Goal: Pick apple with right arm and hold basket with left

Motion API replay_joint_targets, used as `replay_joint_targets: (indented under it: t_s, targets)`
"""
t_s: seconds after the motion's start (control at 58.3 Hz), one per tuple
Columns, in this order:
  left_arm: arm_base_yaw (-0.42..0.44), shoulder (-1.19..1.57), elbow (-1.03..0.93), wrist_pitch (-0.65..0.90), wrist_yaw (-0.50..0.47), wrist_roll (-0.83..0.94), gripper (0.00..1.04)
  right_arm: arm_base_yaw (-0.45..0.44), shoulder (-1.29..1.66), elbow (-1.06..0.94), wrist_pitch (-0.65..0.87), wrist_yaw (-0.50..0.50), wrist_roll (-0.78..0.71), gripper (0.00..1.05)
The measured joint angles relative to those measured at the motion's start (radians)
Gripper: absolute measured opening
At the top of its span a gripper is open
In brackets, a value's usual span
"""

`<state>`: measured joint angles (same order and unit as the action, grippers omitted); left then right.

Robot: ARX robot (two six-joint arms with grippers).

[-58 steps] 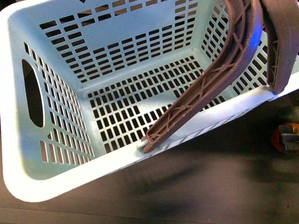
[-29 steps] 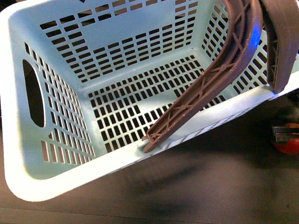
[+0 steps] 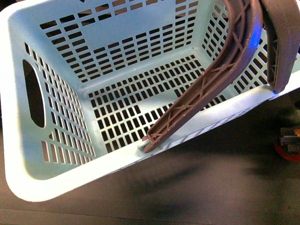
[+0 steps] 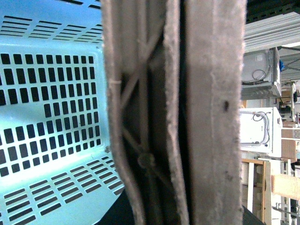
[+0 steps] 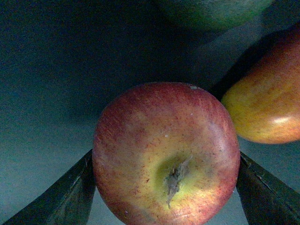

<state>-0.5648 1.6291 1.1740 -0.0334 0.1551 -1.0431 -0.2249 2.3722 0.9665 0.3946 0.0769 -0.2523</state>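
The pale mint basket (image 3: 93, 174) is tilted and fills the front view. Its brownish-purple ribbed handles (image 3: 220, 70) rise together out of the top right. In the left wrist view the two handles (image 4: 206, 117) stand pressed together close to the camera, with the slotted basket wall (image 4: 51, 117) behind them. My left gripper is shut on them, and its fingers are hidden. My right gripper (image 5: 166, 187) is shut on the red apple (image 5: 166, 154), stem dimple towards the camera, with a dark finger (image 5: 61, 197) on each side. The apple (image 3: 287, 154) shows at the front view's right edge.
In the right wrist view a red-orange fruit (image 5: 267, 103) lies close beside the apple, and a dark green fruit (image 5: 211, 11) lies beyond it. A dark tabletop (image 3: 197, 187) lies under the basket. Shelves and white equipment (image 4: 260, 131) stand in the background.
The right gripper with the apple has shifted slightly lower at the front view's right edge. The basket and its handles have stayed still.
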Motion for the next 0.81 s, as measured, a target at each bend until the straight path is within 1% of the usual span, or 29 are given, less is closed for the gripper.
replay_joint_targets:
  t_s: [0.154, 0.326, 0.394, 0.446, 0.6, 0.806]
  targets:
    - [0.0, 0.0, 0.0, 0.0, 0.0, 0.0, 0.15, -0.027, -0.217, -0.141, 0.016, -0.069, -0.062, 0.73]
    - [0.0, 0.0, 0.0, 0.0, 0.0, 0.0, 0.15, -0.035, -0.457, -0.222, -0.037, -0.135, -0.077, 0.73]
    - [0.0, 0.0, 0.0, 0.0, 0.0, 0.0, 0.15, -0.027, -0.615, -0.249, -0.082, -0.174, -0.072, 0.73]
    - [0.0, 0.0, 0.0, 0.0, 0.0, 0.0, 0.15, -0.011, -0.731, -0.26, -0.114, -0.19, -0.052, 0.73]
    - [0.0, 0.0, 0.0, 0.0, 0.0, 0.0, 0.15, 0.045, -0.92, -0.266, -0.163, -0.213, 0.001, 0.73]
    - [0.0, 0.0, 0.0, 0.0, 0.0, 0.0, 0.15, 0.185, -1.109, -0.265, -0.201, -0.203, 0.087, 0.73]
